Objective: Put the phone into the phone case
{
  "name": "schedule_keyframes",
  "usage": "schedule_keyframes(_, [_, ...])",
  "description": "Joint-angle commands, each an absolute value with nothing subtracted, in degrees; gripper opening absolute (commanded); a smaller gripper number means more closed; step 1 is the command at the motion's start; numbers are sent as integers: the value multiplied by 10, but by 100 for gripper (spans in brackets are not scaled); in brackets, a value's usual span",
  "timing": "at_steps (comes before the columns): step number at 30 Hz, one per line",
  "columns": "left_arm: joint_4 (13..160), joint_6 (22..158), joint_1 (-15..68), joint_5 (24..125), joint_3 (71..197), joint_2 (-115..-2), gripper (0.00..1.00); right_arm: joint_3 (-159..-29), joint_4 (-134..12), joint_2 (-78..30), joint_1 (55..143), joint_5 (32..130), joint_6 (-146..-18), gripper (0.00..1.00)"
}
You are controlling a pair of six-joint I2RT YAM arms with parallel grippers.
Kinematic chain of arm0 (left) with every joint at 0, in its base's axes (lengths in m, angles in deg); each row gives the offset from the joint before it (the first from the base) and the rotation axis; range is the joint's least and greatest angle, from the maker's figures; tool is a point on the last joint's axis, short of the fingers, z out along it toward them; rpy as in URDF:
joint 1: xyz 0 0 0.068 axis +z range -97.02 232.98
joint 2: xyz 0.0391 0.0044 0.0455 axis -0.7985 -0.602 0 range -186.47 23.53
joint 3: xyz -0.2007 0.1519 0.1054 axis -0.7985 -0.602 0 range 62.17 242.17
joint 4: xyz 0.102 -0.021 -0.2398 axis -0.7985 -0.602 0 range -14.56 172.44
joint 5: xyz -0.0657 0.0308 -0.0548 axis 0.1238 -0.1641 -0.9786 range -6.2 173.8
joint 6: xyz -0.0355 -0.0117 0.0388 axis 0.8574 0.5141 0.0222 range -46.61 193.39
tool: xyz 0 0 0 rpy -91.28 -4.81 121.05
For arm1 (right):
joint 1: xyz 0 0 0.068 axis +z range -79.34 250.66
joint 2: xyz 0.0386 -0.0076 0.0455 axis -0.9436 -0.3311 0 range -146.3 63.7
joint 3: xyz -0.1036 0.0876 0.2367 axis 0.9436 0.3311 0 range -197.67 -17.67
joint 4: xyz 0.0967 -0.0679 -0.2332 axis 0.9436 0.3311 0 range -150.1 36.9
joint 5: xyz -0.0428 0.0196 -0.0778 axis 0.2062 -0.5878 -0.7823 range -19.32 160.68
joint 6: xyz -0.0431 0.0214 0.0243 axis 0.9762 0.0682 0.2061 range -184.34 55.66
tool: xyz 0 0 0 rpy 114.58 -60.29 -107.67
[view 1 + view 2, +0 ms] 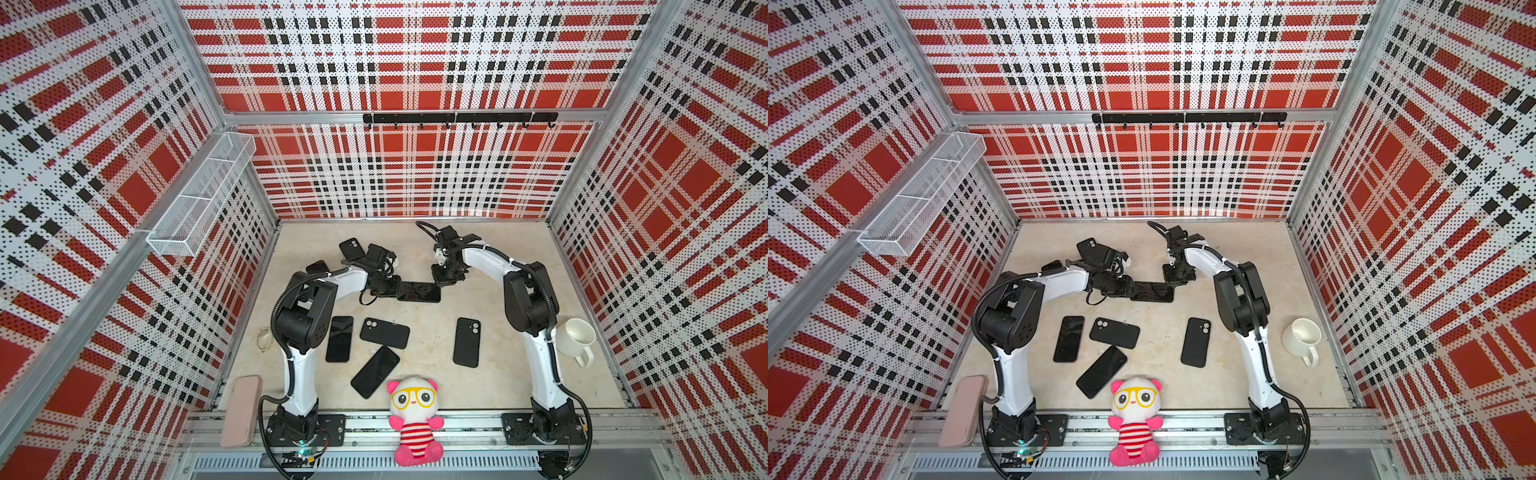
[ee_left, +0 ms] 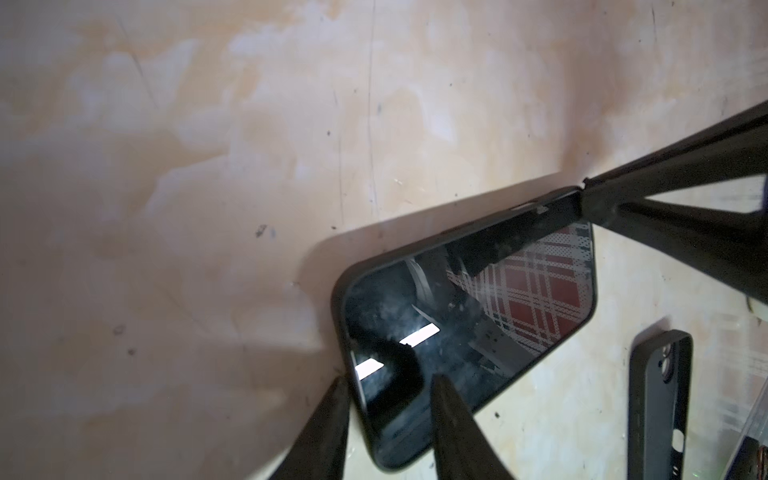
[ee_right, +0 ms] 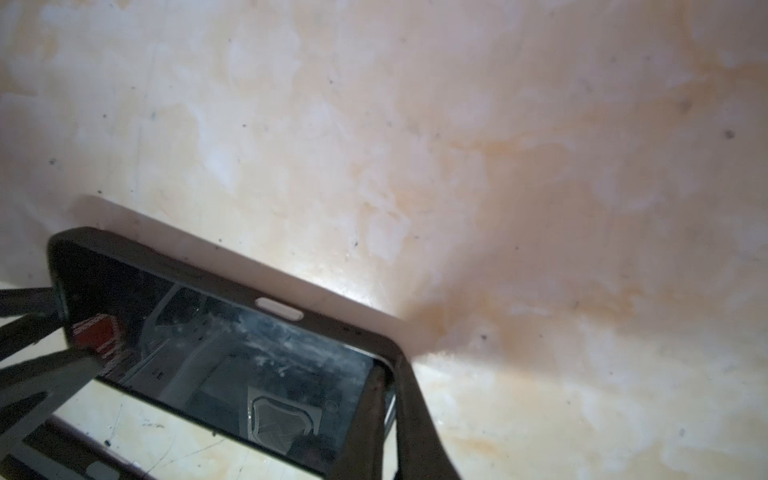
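A black phone (image 1: 419, 291) (image 1: 1152, 291) lies screen up inside a black phone case (image 2: 415, 249) mid-table, between both arms. My left gripper (image 1: 401, 288) (image 2: 390, 378) is part open at its left end, one finger over the glass and one at the outer edge. My right gripper (image 1: 439, 282) (image 3: 388, 374) pinches the case rim (image 3: 187, 270) at the far right corner, its fingers almost together. The screen (image 3: 232, 365) reflects the plaid wall. The underside of the phone is hidden.
Loose phones (image 1: 340, 338) (image 1: 375, 372) and empty cases (image 1: 384, 333) (image 1: 466, 342) (image 1: 352, 248) lie around. A white mug (image 1: 577, 338) stands at the right, a panda plush (image 1: 415, 419) at the front, a pink pouch (image 1: 241, 411) and glasses (image 1: 263, 338) at the left.
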State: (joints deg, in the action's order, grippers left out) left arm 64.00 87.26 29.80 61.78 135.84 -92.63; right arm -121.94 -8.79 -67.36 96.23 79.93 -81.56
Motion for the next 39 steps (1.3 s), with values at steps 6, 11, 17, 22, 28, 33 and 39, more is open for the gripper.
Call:
schedule_keyframes(6, [606, 855, 294, 659, 1357, -956, 37, -1247, 6, -666, 963, 743, -802, 32])
schedule_keyframes(11, [606, 854, 292, 663, 1357, -952, 37, -1262, 10, -683, 961, 766, -789, 37])
schedule_keyframes(17, [606, 853, 289, 661, 1357, -953, 37, -1247, -38, -697, 963, 841, -783, 33])
schedule_keyframes(22, [606, 851, 287, 661, 1358, -956, 37, -1263, -49, -716, 963, 834, -771, 26])
schedule_keyframes(28, [606, 849, 281, 658, 1359, -956, 37, -1259, -40, -686, 967, 815, -754, 21])
schedule_keyframes(33, [606, 849, 284, 673, 1361, -937, 45, -1232, -40, -605, 965, 797, -680, 33])
schedule_keyframes(39, [606, 848, 301, 695, 1361, -900, 63, -1205, -54, -547, 979, 798, -498, 59])
